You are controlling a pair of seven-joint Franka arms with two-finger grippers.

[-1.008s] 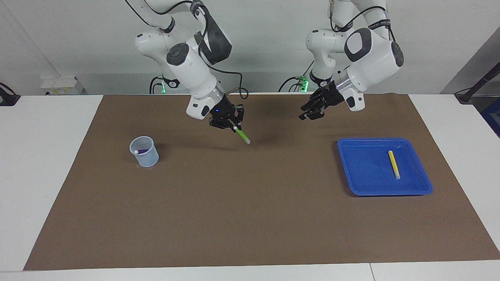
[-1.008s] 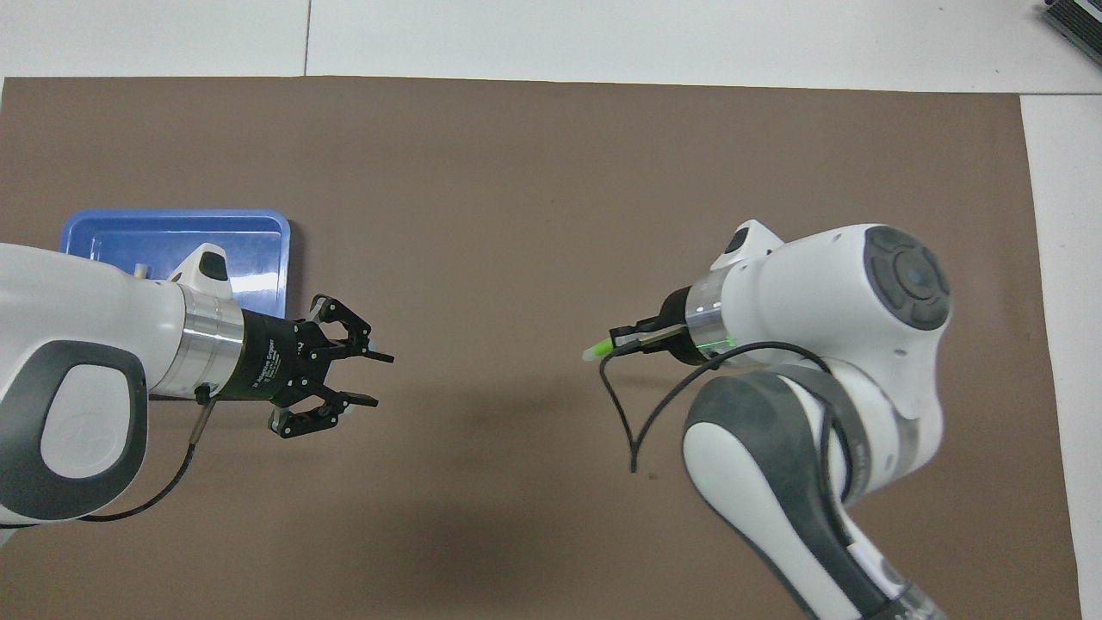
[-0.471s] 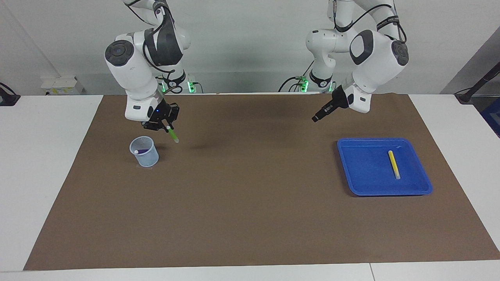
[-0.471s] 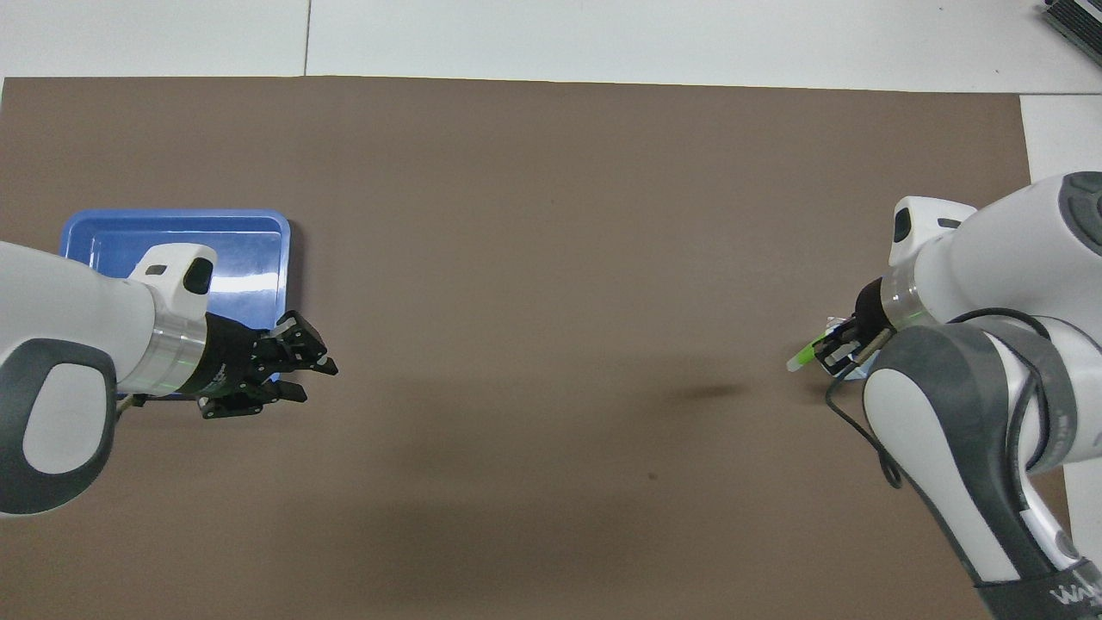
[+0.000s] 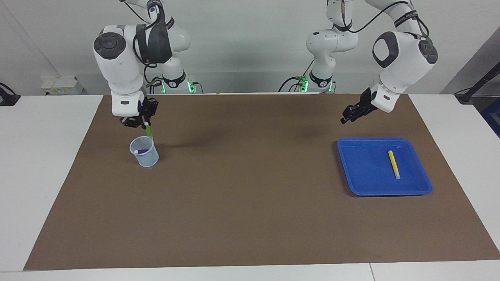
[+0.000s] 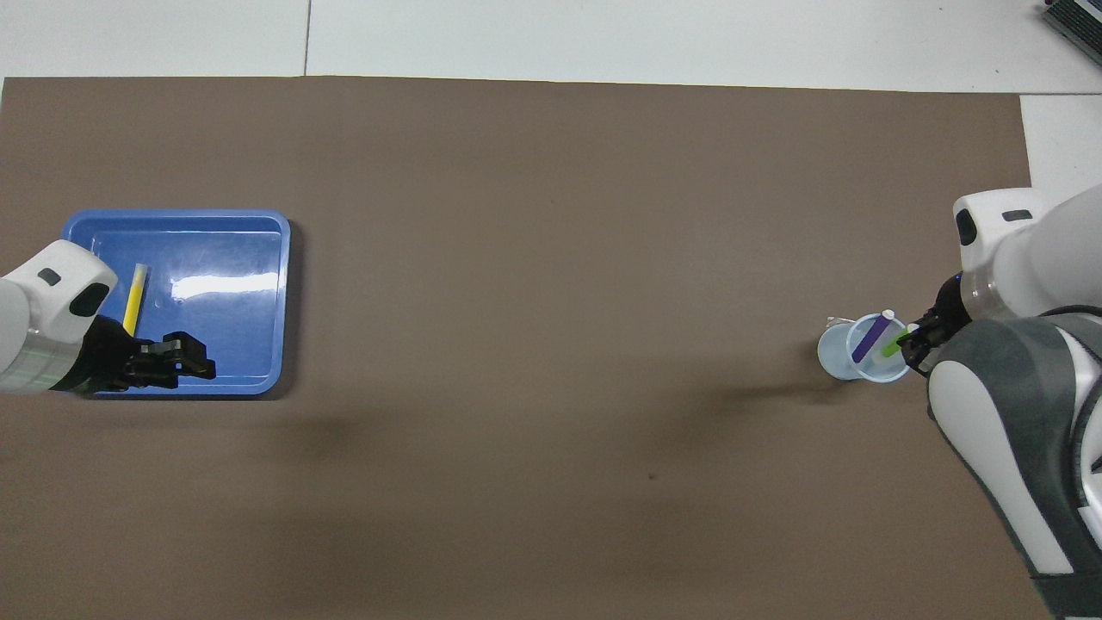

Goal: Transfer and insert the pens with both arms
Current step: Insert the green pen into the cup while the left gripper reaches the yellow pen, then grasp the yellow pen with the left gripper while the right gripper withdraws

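Right gripper (image 5: 143, 124) clamped on green pen (image 5: 149, 132), tip at cup (image 5: 144, 152) rim near right arm's table end; purple pen (image 6: 868, 336) inside. Lower straight, then release. Left gripper (image 5: 350, 114) waits over blue tray (image 5: 371, 187)'s robot-side edge, jaw state unclear; yellow pen (image 5: 393, 164) in tray.

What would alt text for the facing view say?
The right pincer holds a green pen over a cup containing a purple pen. The left pincer hangs above the mat near a blue tray with a yellow pen.
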